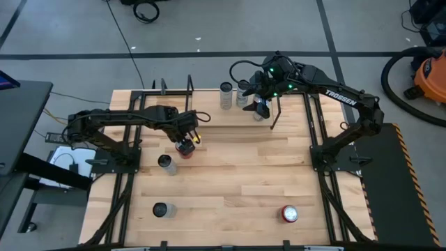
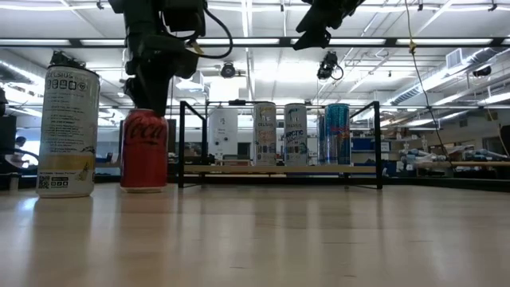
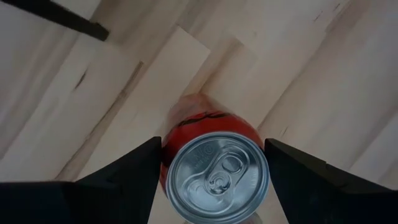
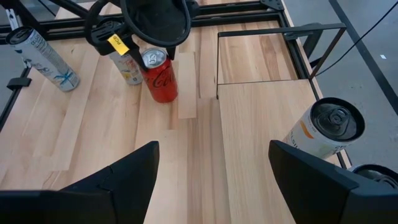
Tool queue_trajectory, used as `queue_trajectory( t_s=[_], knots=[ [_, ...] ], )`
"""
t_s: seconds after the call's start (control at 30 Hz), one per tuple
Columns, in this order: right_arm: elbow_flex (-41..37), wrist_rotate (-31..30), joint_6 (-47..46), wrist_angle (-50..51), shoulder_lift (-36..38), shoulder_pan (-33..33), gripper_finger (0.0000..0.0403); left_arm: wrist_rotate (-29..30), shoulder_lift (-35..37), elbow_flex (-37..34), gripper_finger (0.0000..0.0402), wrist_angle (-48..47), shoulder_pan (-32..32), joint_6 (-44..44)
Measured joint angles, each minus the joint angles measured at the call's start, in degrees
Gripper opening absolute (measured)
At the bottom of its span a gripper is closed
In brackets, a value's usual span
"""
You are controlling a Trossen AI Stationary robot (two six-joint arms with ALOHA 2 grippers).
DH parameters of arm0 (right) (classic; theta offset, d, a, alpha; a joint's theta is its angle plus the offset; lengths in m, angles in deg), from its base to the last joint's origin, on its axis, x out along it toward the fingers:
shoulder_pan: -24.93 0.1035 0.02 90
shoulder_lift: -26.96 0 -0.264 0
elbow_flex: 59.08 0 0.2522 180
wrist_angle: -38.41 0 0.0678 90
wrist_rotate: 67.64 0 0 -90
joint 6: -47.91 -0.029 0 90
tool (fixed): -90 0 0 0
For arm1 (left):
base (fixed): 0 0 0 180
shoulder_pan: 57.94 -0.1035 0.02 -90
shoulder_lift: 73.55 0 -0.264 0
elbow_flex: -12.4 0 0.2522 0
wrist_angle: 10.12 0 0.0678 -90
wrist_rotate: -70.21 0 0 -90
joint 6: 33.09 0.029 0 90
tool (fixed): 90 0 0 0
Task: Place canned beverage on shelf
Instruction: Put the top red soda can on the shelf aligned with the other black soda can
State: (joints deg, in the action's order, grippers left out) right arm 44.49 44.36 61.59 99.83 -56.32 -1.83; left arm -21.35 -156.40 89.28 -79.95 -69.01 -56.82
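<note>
A red cola can [image 3: 214, 174] stands upright on the wooden table, left of the middle [image 1: 185, 148]; it also shows in the low view [image 2: 144, 151]. My left gripper [image 1: 185, 141] is down over it from above, shut on it. The shelf [image 2: 279, 169], a light-wood platform with a black rod frame at each end, stands at the table's far edge and carries several upright cans [image 2: 295, 134]. My right gripper [image 4: 211, 180] is open and empty, raised above the shelf's right end [image 1: 259, 108], beside a white-and-orange can [image 4: 323, 127] on the platform. My left gripper pinches the red can between its two fingers [image 3: 140, 177], one on each side of the can's wall just below the top rim [image 3: 166, 155]. The fingers come from above, pointing down. The can stays upright with its bottom on the table.
A tall white can [image 2: 68, 119] stands close to the red can on the near side [image 1: 166, 164]. Another can [image 1: 162, 209] stands near the front left, and a red-topped can [image 1: 289, 213] at the front right. Bare table lies between the red can and the shelf.
</note>
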Motion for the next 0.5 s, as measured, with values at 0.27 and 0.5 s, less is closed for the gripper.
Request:
queue_trajectory(
  t_s=[0.27, 0.5],
  knots=[
    [0.01, 0.00, 0.00, 0.00, 0.00, 0.02, 0.0312, -0.02, -0.11, -0.07, 0.0277, 2.69, 0.02, 2.36],
    [0.01, 0.00, -0.01, -0.02, 0.00, 0.00, 0.0312, 0.31, -0.09, -0.04, 0.0277, 2.05, 0.04, -0.08]
  ],
)
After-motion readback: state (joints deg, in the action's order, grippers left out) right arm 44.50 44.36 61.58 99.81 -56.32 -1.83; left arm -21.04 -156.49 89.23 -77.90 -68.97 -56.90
